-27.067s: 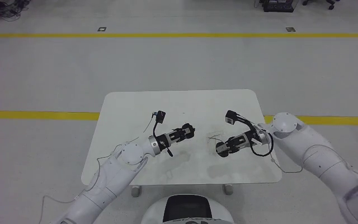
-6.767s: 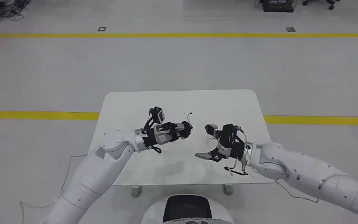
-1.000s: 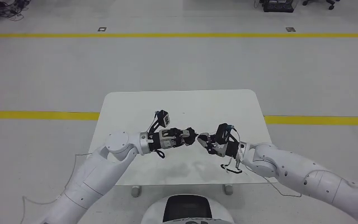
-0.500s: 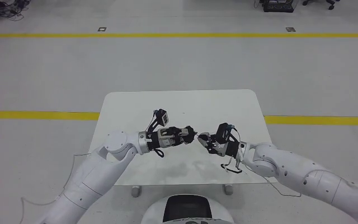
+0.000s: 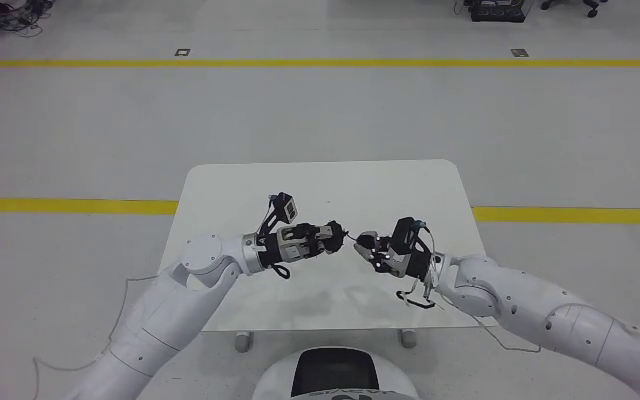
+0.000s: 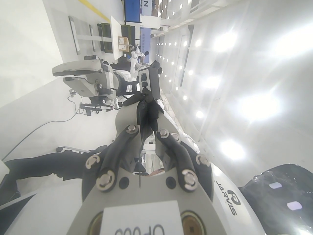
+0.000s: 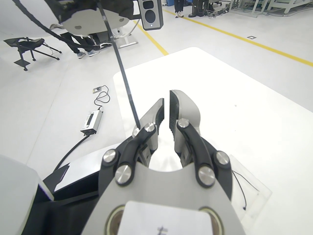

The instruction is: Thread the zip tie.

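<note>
— Locating the zip tie [image 7: 119, 62]: how does it sit against each set of jaws?

— One end of the zip tie is pinched in the left gripper [image 5: 337, 238], whose black-padded jaws are pressed together on it. From there the black strap runs straight to the right gripper [image 7: 166, 108]. Its far end lies against the outer face of one finger [image 7: 152, 116], beside the jaws and not between them.

— State of the right gripper's jaws?

— Narrow. The two pads stand a slim gap apart, and nothing is visible in the gap.

— Arm pose about the zip tie?

— The arms are set on opposite sides of the zip tie, with the forearms roughly level. The grippers point at each other, nearly tip to tip. The zip tie spans the small space between them. It is held above the middle of the white counter [image 5: 300, 190], clear of its surface.

— Anything else near the zip tie?

— A clear sheet [image 7: 251, 196] lies flat on the counter, below the zip tie's right-gripper end. Whether the sheet carries anything cannot be told for certain.
</note>
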Controlling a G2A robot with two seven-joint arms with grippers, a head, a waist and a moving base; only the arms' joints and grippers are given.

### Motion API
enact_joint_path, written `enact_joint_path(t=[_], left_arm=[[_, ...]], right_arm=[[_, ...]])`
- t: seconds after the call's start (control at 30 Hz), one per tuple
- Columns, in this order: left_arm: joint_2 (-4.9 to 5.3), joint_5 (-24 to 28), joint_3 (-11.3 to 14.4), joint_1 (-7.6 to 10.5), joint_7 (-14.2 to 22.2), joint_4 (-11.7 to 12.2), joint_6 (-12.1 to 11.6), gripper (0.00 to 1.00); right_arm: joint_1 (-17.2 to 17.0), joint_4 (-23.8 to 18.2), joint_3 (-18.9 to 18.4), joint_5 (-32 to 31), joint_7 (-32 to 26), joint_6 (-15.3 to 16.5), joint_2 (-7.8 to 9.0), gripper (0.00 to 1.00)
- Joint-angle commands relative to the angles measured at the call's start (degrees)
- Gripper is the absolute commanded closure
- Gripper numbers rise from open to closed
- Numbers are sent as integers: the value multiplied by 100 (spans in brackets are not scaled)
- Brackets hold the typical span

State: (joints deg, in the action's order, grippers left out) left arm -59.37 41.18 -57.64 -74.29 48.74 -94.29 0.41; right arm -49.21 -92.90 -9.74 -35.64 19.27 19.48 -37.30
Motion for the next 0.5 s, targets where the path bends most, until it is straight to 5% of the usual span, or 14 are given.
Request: enact_joint_path(t=[0.0, 0.13, 0.47], left_arm=[[0, 0, 0, 0, 1, 1, 0, 100], [-14, 187, -10, -39, -100, -17, -37, 100], [4, 915, -175, -149, 517, -62, 10, 100]], right_arm=[[0, 0, 0, 0, 0, 0, 0, 0], [-99, 29, -102, 78, 127, 0, -8, 0], [-445, 107, -382, 245, 619, 0, 152, 0]])
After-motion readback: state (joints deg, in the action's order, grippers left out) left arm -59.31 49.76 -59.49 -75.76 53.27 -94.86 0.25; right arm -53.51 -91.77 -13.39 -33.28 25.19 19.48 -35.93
